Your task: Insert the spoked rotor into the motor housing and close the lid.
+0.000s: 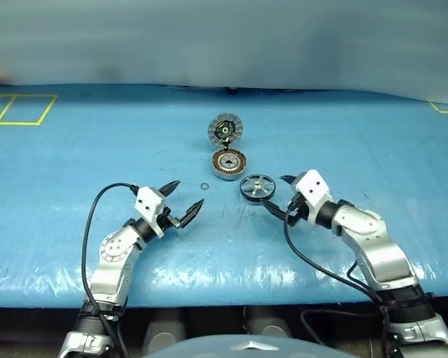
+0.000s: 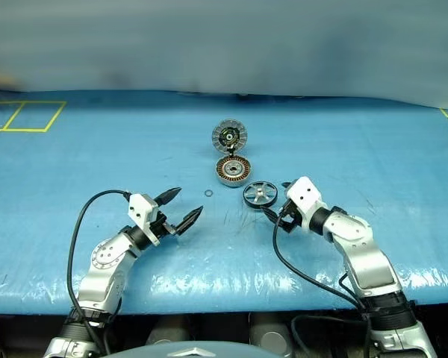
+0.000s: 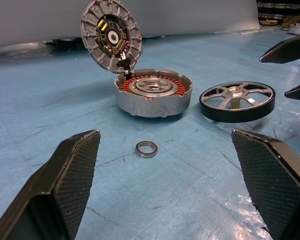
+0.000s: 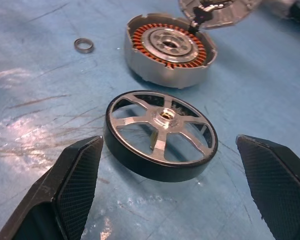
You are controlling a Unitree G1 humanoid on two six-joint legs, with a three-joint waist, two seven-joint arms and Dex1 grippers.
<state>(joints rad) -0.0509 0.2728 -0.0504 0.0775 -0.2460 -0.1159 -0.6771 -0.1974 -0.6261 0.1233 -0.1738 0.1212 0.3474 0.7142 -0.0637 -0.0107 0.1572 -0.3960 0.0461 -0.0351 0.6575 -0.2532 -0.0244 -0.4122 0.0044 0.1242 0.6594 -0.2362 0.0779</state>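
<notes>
Step 1: R tool lining up on rotor, no grasp yet.
R tool (image 4: 162,192) spread wide, spoked rotor (image 4: 161,134) flat on worktop (image 1: 75,156) just ahead betw fingers; L tool (image 1: 184,200) spread, idle. Beyond: motor housing (image 4: 169,49), lid (image 3: 111,35) hinged up. Next: close on rim, lift, seat over windings.

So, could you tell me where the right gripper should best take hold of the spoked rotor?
Probably across the black outer rim of the spoked rotor, from its near right side, where the open right gripper already faces it. It lies flat on the table, so opposite rim edges suit the fingers; the spokes look too thin.
</notes>
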